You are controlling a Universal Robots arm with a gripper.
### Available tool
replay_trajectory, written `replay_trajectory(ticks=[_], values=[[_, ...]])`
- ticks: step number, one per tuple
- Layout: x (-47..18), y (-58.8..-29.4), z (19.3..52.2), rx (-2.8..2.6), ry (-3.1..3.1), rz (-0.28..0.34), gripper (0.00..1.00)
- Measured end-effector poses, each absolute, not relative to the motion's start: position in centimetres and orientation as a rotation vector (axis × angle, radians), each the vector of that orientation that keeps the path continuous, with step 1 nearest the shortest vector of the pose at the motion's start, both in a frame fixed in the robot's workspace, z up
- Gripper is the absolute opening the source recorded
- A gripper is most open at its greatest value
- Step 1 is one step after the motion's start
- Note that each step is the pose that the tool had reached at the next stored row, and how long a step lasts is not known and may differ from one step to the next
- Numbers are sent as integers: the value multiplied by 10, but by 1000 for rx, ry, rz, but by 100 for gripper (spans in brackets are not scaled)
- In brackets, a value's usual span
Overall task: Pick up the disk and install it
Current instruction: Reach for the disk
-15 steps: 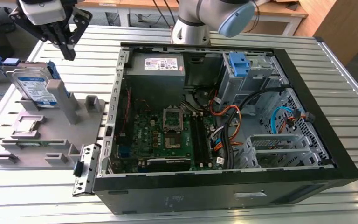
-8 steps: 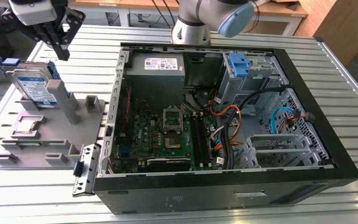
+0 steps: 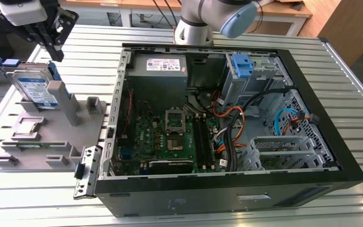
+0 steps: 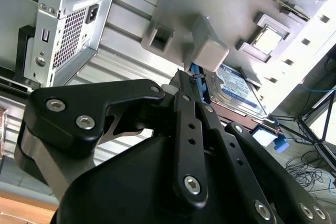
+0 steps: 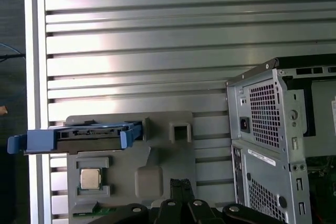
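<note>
Evidently nothing is done yet: the disk stands in its grey holder, with the pincer at its 12 o'clock, its jaws shut.

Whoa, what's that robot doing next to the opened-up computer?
The robot arm's black gripper hangs close above the flat silver hard disk, which has a white-and-blue label and a blue plastic bracket. The disk stands upright in a slot of the grey plastic holder on the ribbed metal table, so it is not picked up yet. On the exterior view's right, the black computer case lies open, showing its green circuit board.
</note>
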State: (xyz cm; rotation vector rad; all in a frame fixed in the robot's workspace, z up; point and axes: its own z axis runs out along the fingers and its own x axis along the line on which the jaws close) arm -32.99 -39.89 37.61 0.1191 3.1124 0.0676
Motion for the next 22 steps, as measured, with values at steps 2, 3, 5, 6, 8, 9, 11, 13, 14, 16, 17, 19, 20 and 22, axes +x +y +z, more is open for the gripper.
replay_trajectory(ticks=[2, 3, 5, 6, 8, 9, 11, 13, 14, 16, 17, 19, 20, 22], values=[[-333, -399, 376, 119, 3112, 68, 11], [-335, -399, 376, 119, 3112, 68, 11], [-339, -399, 376, 119, 3112, 68, 11], [-340, -399, 375, 119, 3112, 68, 11], [-343, -399, 375, 119, 3112, 68, 11], [-345, -399, 375, 119, 3112, 68, 11], [-348, -399, 375, 119, 3112, 68, 11], [-350, -399, 375, 119, 3112, 68, 11], [-351, -399, 375, 119, 3112, 68, 11], [-353, -399, 375, 119, 3112, 68, 11], [-354, -399, 375, 119, 3112, 68, 11], [-356, -399, 374, 119, 3112, 68, 11], [-357, -399, 374, 119, 3112, 68, 11], [-359, -399, 374, 119, 3112, 68, 11]])
